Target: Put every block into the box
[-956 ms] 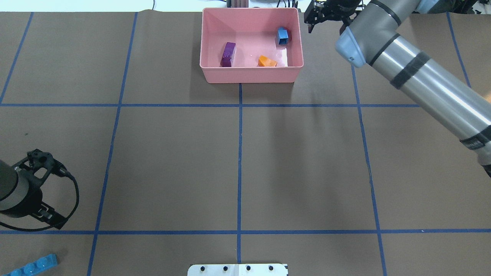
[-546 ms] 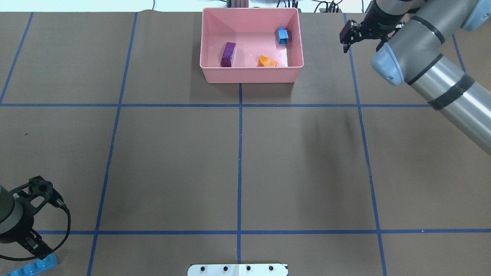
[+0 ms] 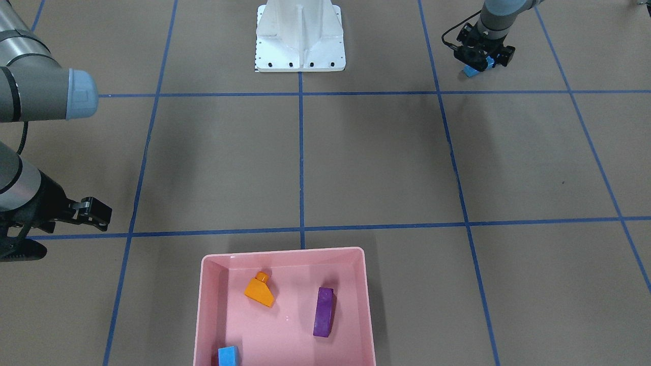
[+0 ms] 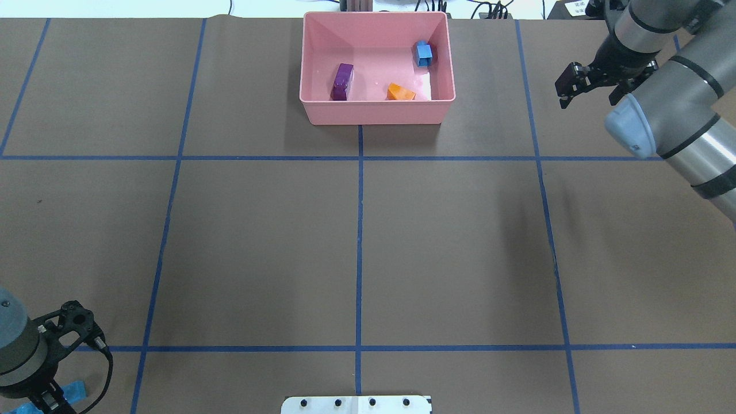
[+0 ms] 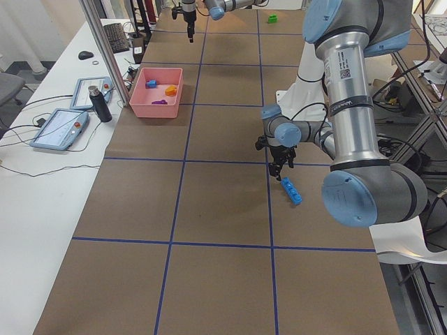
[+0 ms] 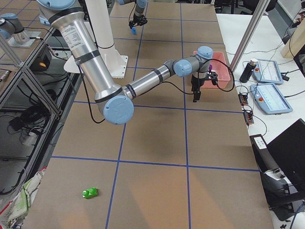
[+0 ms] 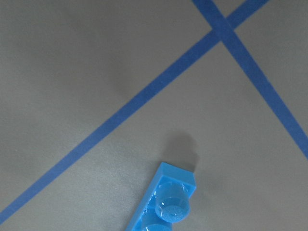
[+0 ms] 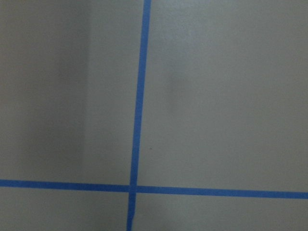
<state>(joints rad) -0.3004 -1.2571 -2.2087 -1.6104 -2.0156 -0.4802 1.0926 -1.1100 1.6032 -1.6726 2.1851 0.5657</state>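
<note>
Right now three blocks sat in the pink box [image 4: 376,113]: the purple sloped block [image 4: 341,81], the orange sloped block [image 4: 400,92] and the small blue cube [image 4: 424,54]. The box sat at the far edge of the table [image 4: 259,241], about mid-width.

- Purple: in the box's left half. Its long axis ran near-to-far from the robot, slightly tilted.
- Orange: against the near wall, right of centre. In the front-facing view its stud pointed toward the robot base.
- Cube: far-right corner of the box, close to the right wall.

The long blue four-stud block [image 5: 291,190] lay flat on the table, studs up, at the robot's near-left corner. It was just on the robot's side of the near tape line [image 4: 356,348]. In the overhead view its long axis ran mostly left-right, with the right end angled slightly away from the robot.

The left gripper [image 3: 480,63] hung straight over that block, fingers pointing down. They looked spread, still well above the block, not clamped on it. There was no contact.

The right gripper [image 3: 101,216] was off to the right of the box, clear of it. Its fingers were apart with nothing between them.

The green single-stud block [image 6: 89,192] sat on the table toward the robot's right end, well apart from the box and both grippers. Too small to read its orientation.
</note>
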